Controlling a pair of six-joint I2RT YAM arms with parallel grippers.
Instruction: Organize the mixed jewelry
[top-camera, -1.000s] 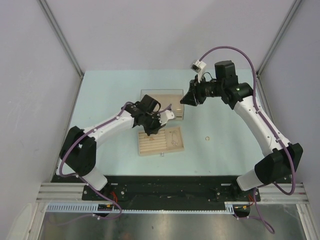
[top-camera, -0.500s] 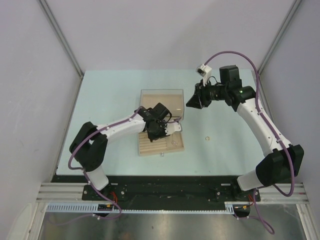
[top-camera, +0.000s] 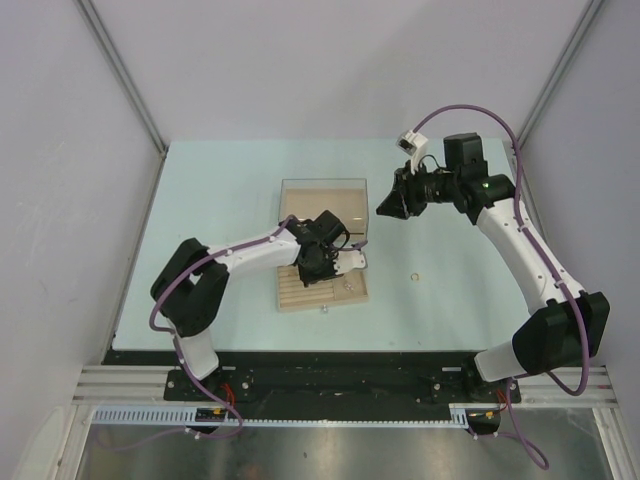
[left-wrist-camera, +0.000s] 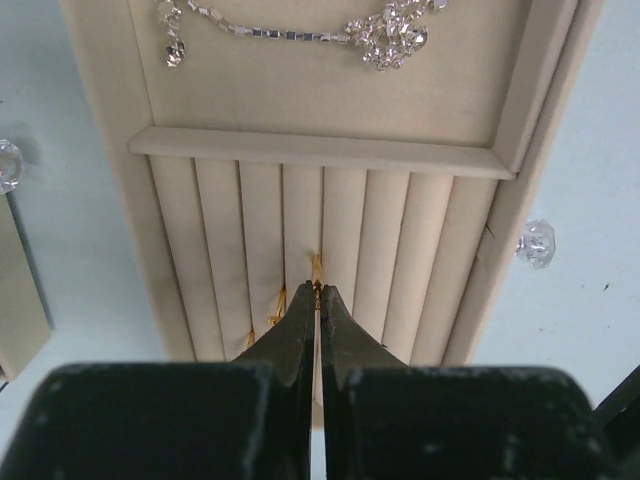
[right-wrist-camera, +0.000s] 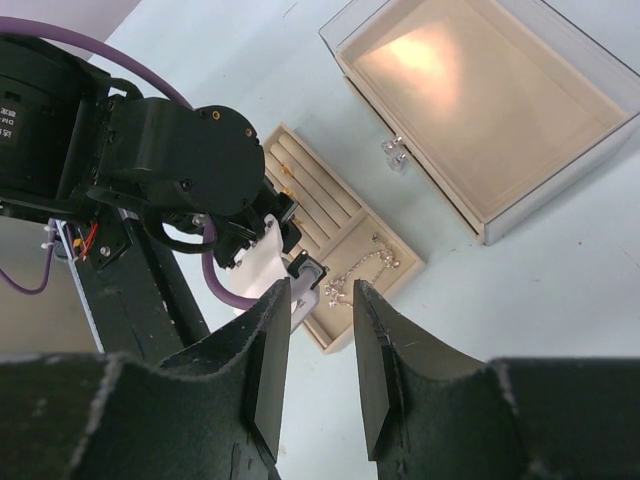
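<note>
The left tool (left-wrist-camera: 317, 290) is seen clenched on a gold ring (left-wrist-camera: 316, 266) in the slots of the tray (left-wrist-camera: 400, 260). The right tool (right-wrist-camera: 322, 296) is held released above the worktop (top-camera: 220, 180).

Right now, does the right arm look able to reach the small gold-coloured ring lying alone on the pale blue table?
Probably yes. The small gold-coloured ring lies uncovered on the pale blue table, apart from the beige tray, and the open right gripper is near.

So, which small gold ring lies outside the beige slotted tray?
The gold ring lying alone on the pale blue table, right of the tray; the other rings sit in its grooves.
</note>
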